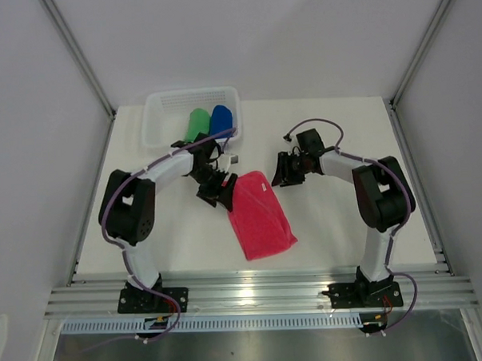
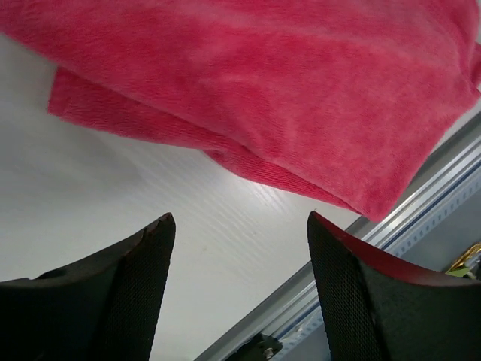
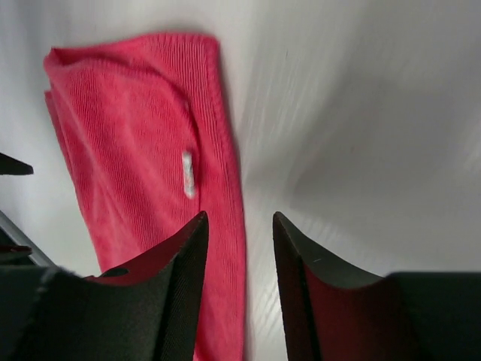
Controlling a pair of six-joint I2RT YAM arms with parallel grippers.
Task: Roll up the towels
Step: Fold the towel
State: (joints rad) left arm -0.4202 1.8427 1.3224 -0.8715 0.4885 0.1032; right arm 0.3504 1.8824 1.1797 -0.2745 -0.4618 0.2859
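Top external view is showing the pink-red towel (image 1: 261,215) lying flat on the desk (image 1: 331,224), its far end between my left jaws and right jaws, both spread and empty, so I am judging that pinching that end to start rolling is coming next.

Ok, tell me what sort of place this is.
Probably a robotics lab test cell: a white table boxed in by plain white panels on aluminium posts, with a slotted aluminium rail at its near edge carrying a left arm and a right arm.
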